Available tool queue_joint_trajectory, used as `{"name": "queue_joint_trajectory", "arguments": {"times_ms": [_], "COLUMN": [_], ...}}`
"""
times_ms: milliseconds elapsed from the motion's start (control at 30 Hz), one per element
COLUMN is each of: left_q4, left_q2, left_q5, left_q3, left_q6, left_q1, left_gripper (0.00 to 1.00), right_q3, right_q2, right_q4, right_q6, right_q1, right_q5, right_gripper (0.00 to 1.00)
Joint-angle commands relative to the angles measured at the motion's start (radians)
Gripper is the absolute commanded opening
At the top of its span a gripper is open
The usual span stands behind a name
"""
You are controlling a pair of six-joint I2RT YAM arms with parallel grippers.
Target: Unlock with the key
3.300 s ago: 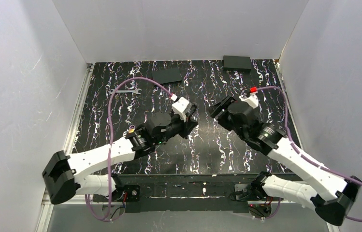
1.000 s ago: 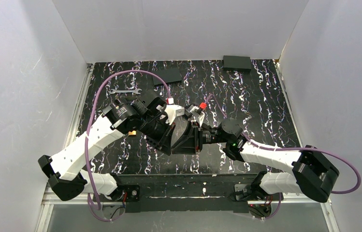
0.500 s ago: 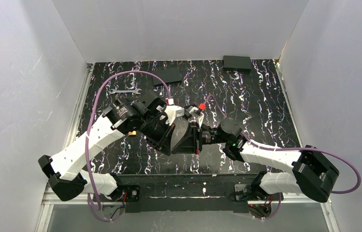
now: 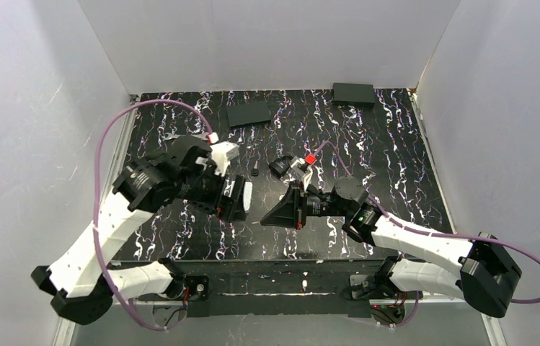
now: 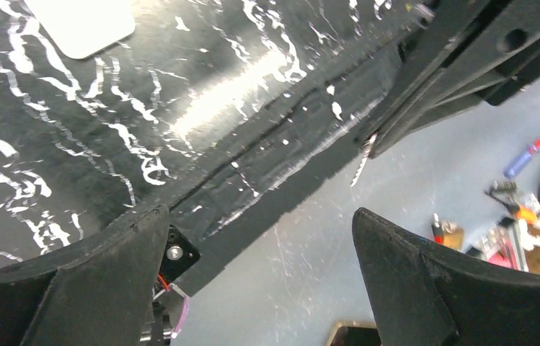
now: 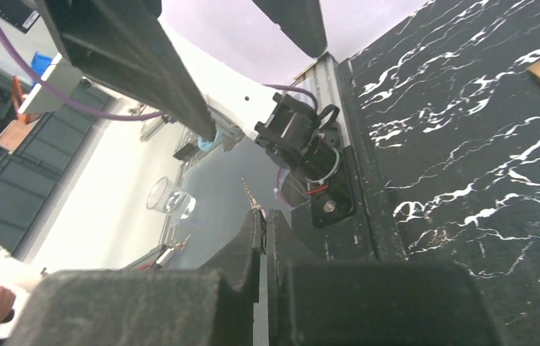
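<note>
The left gripper (image 5: 256, 223) has sprung wide open and drawn away leftward, while the right gripper (image 6: 263, 220), clenched, now pinches the key (image 6: 250, 194) alone.

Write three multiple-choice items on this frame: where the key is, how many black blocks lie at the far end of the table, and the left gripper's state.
1. Where is the key?
A. lying loose, ungripped
B. between the fingers of the right gripper
C. stuck in a padlock

2. How many black blocks lie at the far end of the table?
A. one
B. two
C. four

3. The left gripper is:
A. open and empty
B. shut on a wrench
C. shut on a cable

Answers:
1 B: the thin blade sticks out of its closed fingers in both wrist views.
2 B: the top view shows one left of centre and one in the far right corner.
3 A: its fingers stand wide apart with nothing between them.
</note>
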Motion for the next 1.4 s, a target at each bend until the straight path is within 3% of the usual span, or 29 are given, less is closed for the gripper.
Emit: {"name": "queue_joint_trajectory", "arguments": {"times_ms": [0,200,400,567,600,700,1000,1367], "left_q4": [0.015,0.031,0.046,0.106,0.143,0.189,0.266,0.342], "left_q2": [-0.072,-0.087,-0.027,0.079,0.167,0.255,0.493,0.646], "left_q5": [-0.196,-0.365,-0.428,-0.426,-0.433,-0.442,-0.379,-0.338], "left_q3": [-0.047,-0.129,-0.201,-0.259,-0.273,-0.280,-0.226,-0.194], "left_q6": [-0.045,-0.077,-0.112,-0.090,-0.062,-0.036,0.058,0.097], "left_q1": [0.023,0.065,0.203,0.343,0.391,0.420,0.555,0.596], "left_gripper": [0.98,0.98,0.98,0.98,0.98,0.98,0.88,0.79], "right_q3": [-0.011,0.012,0.026,0.029,0.039,0.043,0.043,0.017], "right_q2": [-0.044,-0.049,-0.040,-0.051,-0.050,-0.046,-0.078,-0.158], "right_q4": [-0.078,-0.203,-0.294,-0.405,-0.487,-0.536,-0.596,-0.672], "right_q6": [-0.056,-0.108,-0.129,-0.133,-0.131,-0.126,-0.128,-0.148], "right_q1": [0.008,0.008,0.008,0.008,0.008,0.008,0.008,0.008], "right_q5": [0.092,0.171,0.246,0.385,0.476,0.531,0.570,0.606], "right_gripper": [0.01,0.01,0.01,0.01,0.01,0.01,0.01,0.01]}}
